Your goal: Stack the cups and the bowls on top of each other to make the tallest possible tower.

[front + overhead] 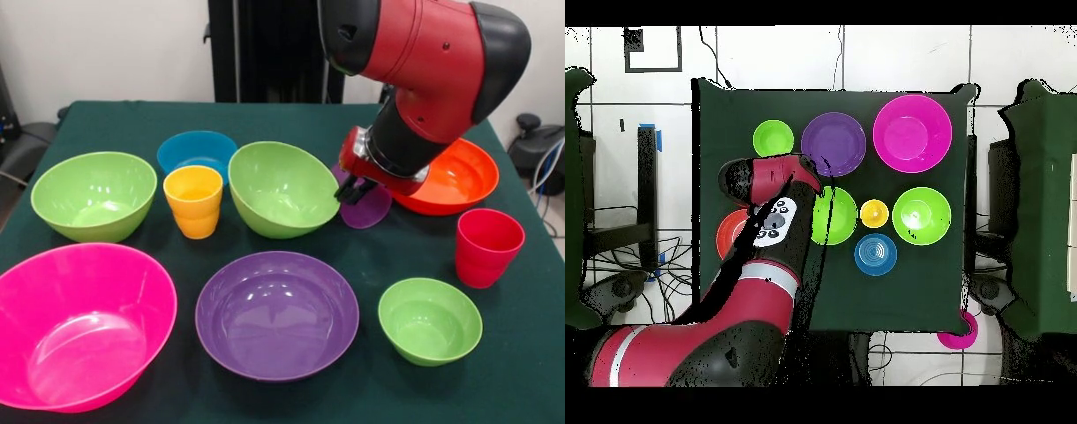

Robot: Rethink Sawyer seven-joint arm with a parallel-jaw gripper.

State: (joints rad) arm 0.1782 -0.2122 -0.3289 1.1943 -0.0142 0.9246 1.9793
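Here the red and black arm point(424, 79) is reaching down over the green table point(530, 353), and its gripper point(353, 189) is sitting low at a purple cup point(369, 208) lying on its side, just beside the tilted lime green bowl point(281, 188) and the orange-red bowl point(455, 177). The claw is closed. The yellow-orange cup point(193, 200) is standing upright between the tilted bowl and another lime green bowl point(94, 194), with the blue bowl point(196, 152) just behind it. The red cup point(487, 246) is standing near the small lime green bowl point(430, 320). The wide purple bowl point(276, 314) and the hot pink bowl point(79, 325) are resting along the front edge. Nothing is stacked.
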